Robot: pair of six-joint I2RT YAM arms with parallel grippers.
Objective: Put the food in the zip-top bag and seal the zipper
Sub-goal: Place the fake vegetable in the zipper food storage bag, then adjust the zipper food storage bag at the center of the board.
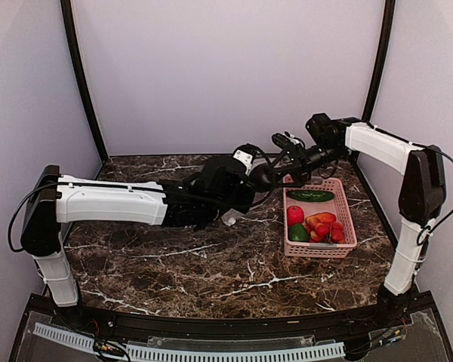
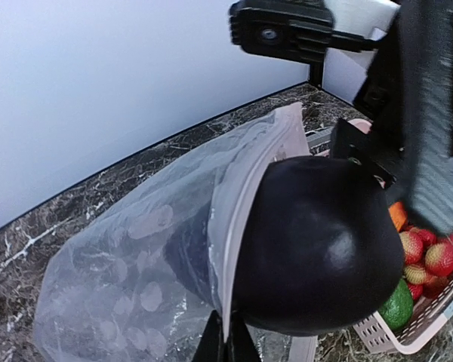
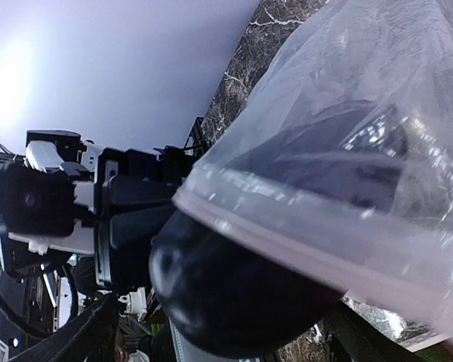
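Note:
The dark purple eggplant [image 2: 317, 249] sits at the open mouth of the clear zip-top bag [image 2: 136, 279], partly past the whitish zipper strip [image 2: 241, 204]. My right gripper [image 3: 219, 339] is opening around the eggplant [image 3: 234, 302], one finger on each side. My left gripper [image 2: 226, 341] is shut on the bag's mouth edge and holds it up. In the top view both grippers meet at mid-table: the left [image 1: 240, 207], the right [image 1: 270, 175]. There the bag is mostly hidden under the left arm.
A pink slotted basket [image 1: 346, 219] stands right of centre. It holds a green cucumber [image 1: 311, 195], a red apple [image 1: 295, 215], a green avocado [image 1: 299, 233], an orange piece [image 1: 323, 218] and red strawberries [image 1: 334, 234]. The basket also shows in the left wrist view [image 2: 408, 332].

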